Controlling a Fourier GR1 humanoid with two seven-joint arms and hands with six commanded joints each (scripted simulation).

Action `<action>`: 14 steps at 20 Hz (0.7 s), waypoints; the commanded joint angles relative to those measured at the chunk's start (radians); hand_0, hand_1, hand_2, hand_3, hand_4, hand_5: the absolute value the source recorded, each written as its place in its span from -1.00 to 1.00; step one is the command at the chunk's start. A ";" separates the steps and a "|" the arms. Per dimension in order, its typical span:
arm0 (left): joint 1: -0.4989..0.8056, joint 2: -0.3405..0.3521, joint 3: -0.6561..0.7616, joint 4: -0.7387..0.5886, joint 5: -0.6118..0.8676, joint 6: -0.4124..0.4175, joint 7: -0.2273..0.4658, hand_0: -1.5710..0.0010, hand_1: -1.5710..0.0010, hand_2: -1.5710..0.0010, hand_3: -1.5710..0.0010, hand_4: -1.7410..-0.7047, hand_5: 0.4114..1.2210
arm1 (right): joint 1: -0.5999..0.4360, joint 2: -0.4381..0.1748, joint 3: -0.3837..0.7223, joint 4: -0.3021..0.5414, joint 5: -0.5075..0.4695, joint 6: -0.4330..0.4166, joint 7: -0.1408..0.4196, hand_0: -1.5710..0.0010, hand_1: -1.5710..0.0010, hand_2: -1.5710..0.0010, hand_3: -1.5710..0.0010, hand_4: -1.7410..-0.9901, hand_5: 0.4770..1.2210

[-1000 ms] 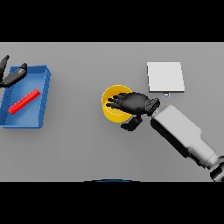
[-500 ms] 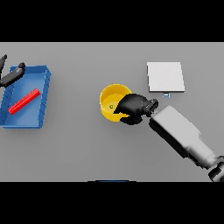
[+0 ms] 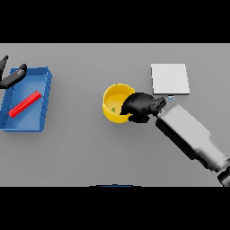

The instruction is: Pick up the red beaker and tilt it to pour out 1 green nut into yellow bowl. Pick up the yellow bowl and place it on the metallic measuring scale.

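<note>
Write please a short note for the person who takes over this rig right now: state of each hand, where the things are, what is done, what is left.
Right hand: curled on the right rim of the yellow bowl.
Left hand: at the far left edge, over the blue tray, fingers straight, holding nothing.
Red beaker: lying in the tray.
Done: one green nut is in the bowl.
Left: carry the bowl onto the metallic scale, to its right and farther back.
</note>
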 commanded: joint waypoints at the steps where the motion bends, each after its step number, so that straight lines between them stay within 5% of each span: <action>1: -0.002 -0.001 -0.002 0.011 -0.003 -0.001 -0.003 1.00 1.00 1.00 1.00 0.86 -0.28 | 0.000 -0.010 -0.011 -0.021 -0.013 0.021 0.010 -0.94 -0.93 -0.80 -0.51 -0.95 0.97; 8: 0.004 -0.006 0.002 -0.006 0.008 0.001 -0.005 1.00 1.00 1.00 1.00 0.85 -0.28 | 0.008 -0.076 -0.063 -0.158 -0.040 0.094 0.110 -0.99 -0.99 -0.82 -0.55 -0.99 0.99; 14: 0.000 -0.005 0.014 -0.010 0.023 0.001 0.013 1.00 1.00 1.00 1.00 0.81 -0.28 | -0.004 -0.111 -0.116 -0.185 -0.057 0.104 0.164 -0.95 -1.00 -0.93 -0.50 -1.00 1.00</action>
